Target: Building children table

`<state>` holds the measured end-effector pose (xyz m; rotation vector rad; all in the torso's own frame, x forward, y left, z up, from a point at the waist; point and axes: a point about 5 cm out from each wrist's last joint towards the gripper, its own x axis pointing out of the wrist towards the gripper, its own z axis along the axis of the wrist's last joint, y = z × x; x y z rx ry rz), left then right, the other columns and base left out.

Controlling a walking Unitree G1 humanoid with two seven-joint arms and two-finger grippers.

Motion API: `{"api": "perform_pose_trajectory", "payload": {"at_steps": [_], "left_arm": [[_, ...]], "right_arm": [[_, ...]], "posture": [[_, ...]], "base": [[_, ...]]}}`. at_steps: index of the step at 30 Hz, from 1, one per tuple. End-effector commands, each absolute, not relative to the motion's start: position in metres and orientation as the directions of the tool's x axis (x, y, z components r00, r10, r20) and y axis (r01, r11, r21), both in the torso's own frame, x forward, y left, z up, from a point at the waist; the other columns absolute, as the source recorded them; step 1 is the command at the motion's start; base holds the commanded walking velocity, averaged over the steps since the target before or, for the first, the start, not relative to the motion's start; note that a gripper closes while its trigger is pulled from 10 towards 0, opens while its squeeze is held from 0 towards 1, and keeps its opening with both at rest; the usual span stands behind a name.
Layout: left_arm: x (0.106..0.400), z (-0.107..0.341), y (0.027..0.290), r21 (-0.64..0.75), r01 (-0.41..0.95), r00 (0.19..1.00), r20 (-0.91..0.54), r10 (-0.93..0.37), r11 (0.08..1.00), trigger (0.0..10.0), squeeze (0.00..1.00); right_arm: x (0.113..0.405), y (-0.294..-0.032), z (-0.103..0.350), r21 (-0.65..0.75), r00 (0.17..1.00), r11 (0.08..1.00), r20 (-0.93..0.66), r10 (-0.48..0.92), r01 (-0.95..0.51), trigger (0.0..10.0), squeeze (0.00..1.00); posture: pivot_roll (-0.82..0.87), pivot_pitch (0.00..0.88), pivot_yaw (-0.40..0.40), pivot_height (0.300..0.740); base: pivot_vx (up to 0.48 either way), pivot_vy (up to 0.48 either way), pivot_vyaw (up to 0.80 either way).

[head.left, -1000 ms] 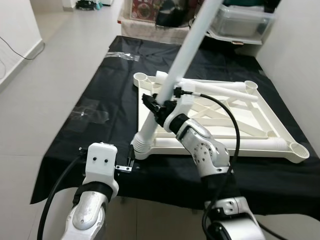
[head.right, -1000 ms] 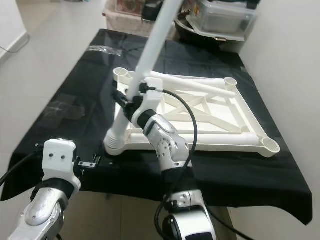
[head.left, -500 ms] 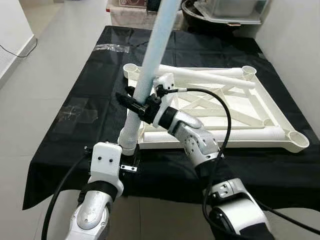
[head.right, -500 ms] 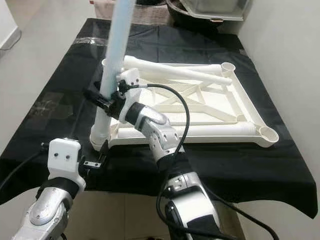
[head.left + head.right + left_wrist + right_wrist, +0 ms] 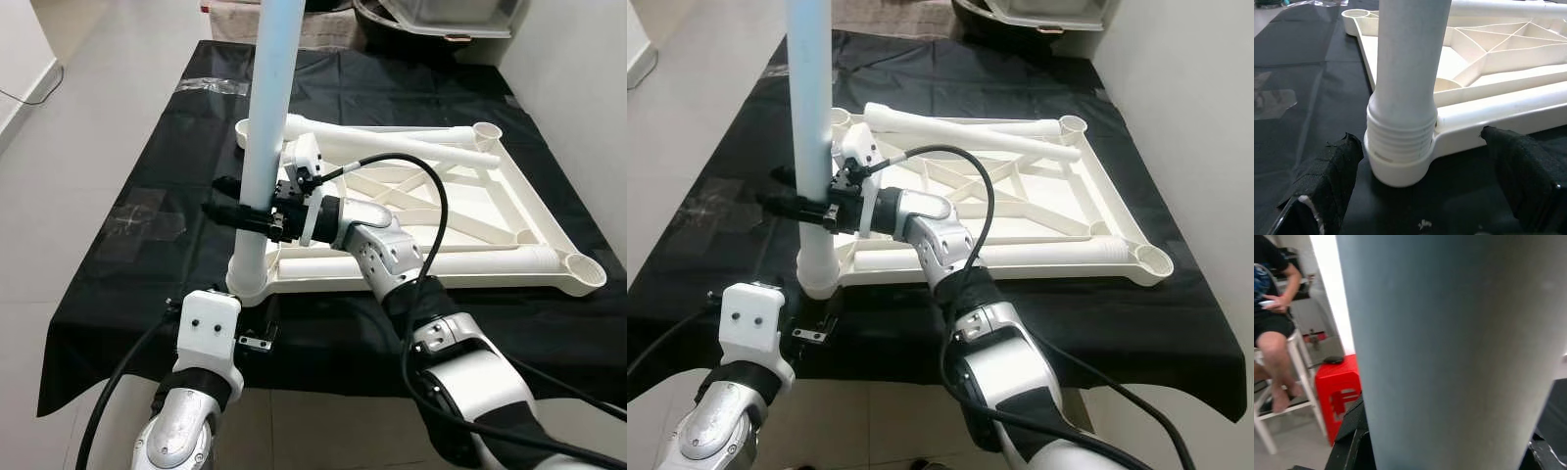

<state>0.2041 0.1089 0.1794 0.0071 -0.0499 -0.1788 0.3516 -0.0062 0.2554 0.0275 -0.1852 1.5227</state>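
Head cameras: I see a black-draped worktop carrying a white table frame lying flat, underside up. A pale leg stands upright in the frame's near-left corner socket. My right claw reaches across to the left and is clamped around the leg partway up. My left claw sits low at the worktop's near edge, just below that corner. A second loose leg lies across the frame's far side.

Left wrist: the leg's ribbed end sits in the socket; both black fingers are spread wide to either side, not touching it.

Right wrist: the leg is very close between the fingers. Behind, a red stool and a seated person.
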Motion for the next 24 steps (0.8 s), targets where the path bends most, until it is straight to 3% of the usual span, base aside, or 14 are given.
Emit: {"api": "perform_pose_trajectory", "payload": {"at_steps": [1, 5, 10, 18, 21, 24], "left_arm": [[0.2, 0.179, 0.106, 0.012, 0.198, 0.979, 0.041, -0.198, 0.98, 10.0, 0.0], [0.197, 0.18, 0.104, 0.015, 0.205, 0.978, 0.041, -0.205, 0.979, 10.0, 0.0], [0.195, 0.179, 0.104, 0.018, 0.208, 0.977, 0.039, -0.208, 0.978, 10.0, 0.0], [0.192, 0.178, 0.102, 0.011, 0.22, 0.975, 0.029, -0.22, 0.975, 10.0, 0.0], [0.189, 0.174, 0.101, 0.012, 0.229, 0.973, 0.013, -0.23, 0.973, 10.0, 0.0], [0.188, 0.173, 0.101, 0.014, 0.229, 0.973, 0.009, -0.229, 0.973, 10.0, 0.0]], "right_arm": [[0.345, 0.005, 0.228, -0.016, -0.062, -0.061, 0.053, 0.997, -0.998, 10.0, 0.0], [0.341, 0.008, 0.227, -0.032, -0.154, -0.153, 0.023, 0.988, -0.988, 10.0, 0.0], [0.341, 0.011, 0.224, -0.066, -0.17, -0.171, -0.021, 0.985, -0.983, 10.0, 0.0], [0.343, 0.013, 0.217, -0.149, -0.131, -0.151, -0.134, 0.982, -0.977, 10.0, 0.0], [0.35, 0.01, 0.211, -0.142, -0.05, -0.082, -0.213, 0.976, -0.986, 10.0, 0.0], [0.352, 0.009, 0.211, -0.124, -0.037, -0.065, -0.216, 0.976, -0.99, 10.0, 0.0]], "posture": [[0.11, 0.231, -0.129, 0.74], [0.11, 0.236, -0.136, 0.74], [0.12, 0.24, -0.141, 0.74], [0.11, 0.242, -0.14, 0.74], [0.11, 0.237, -0.139, 0.74], [0.11, 0.237, -0.139, 0.74]], "base": [[0.0, 0.0, 0.0], [0.0, 0.0, 0.0], [0.0, 0.0, 0.0], [0.0, 0.0, 0.0], [0.0, 0.0, 0.0], [0.0, 0.0, 0.0]]}}
